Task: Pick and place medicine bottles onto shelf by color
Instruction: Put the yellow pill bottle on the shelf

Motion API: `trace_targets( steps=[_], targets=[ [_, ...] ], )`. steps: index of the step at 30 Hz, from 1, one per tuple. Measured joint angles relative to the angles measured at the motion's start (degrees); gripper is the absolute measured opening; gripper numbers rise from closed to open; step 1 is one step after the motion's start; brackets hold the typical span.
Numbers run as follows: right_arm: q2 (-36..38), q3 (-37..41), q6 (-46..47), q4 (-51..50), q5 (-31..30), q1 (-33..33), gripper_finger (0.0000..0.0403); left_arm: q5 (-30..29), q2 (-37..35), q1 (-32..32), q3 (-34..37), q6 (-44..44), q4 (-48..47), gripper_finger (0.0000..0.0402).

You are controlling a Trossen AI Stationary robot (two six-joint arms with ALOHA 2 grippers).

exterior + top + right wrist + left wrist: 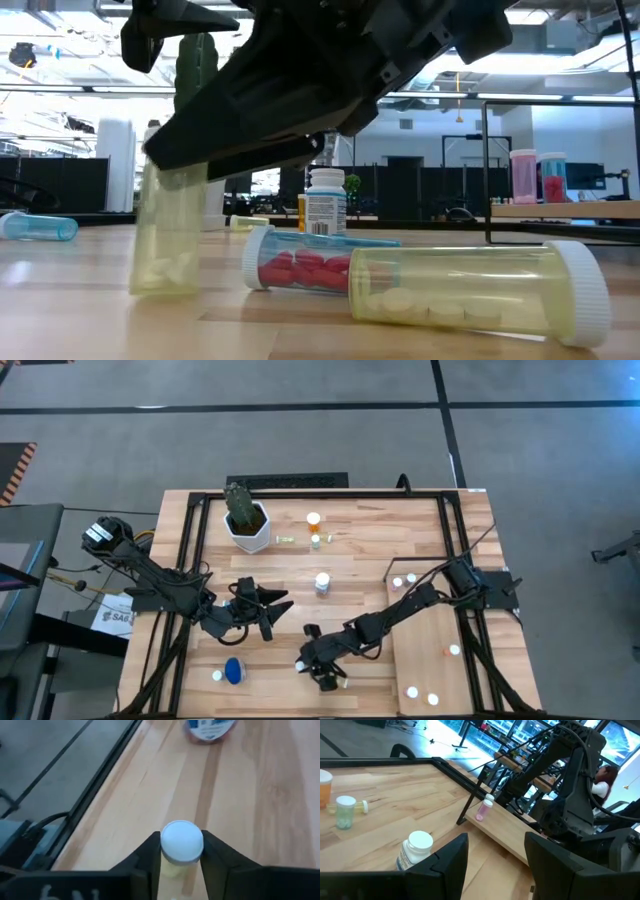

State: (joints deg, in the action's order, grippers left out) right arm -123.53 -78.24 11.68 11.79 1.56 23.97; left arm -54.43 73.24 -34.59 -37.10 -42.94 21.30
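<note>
From above, the bench (350,575) carries one potted cactus (245,520) at the far left, an orange bottle (314,520) and a small greenish vial (316,541) beside it, one white-capped white bottle (322,583) near the middle, and a blue bottle (233,671) with a white cap near it at the near left. The shelf (432,650) lies on the right; five white caps can be counted on or beside it, two at its far end, one at mid-length, two at its near end. The right end effector (322,672) is low over the near centre; the left end effector (270,610) sits mid-left, apart from every bottle. At bench level, the right end effector's dark body holds an upright yellow-green vial (168,232) touching the boards; a red-filled vial (300,268) and a second yellow-green vial (480,290) lie on their sides in front. From the left wrist, the fingers (451,862) stand partly apart with nothing between them. From the right wrist, the fingers (150,855) are closed against both sides of the yellow-green vial's white cap.
</note>
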Motion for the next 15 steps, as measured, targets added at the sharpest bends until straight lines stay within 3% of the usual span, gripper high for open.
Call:
trace_targets(
  steps=[7, 15],
  targets=[
    [2.9, 0.1, -1.9, -6.4, 2.2, -0.5, 0.0140, -0.1, 0.0, 0.0, 0.0, -0.6, -0.1, 0.0183],
    [13.8, 0.1, -9.3, -20.6, 2.2, -0.8, 0.0143, -0.4, 0.0, 0.0, 0.0, -1.2, -1.0, 0.0183]
  ],
)
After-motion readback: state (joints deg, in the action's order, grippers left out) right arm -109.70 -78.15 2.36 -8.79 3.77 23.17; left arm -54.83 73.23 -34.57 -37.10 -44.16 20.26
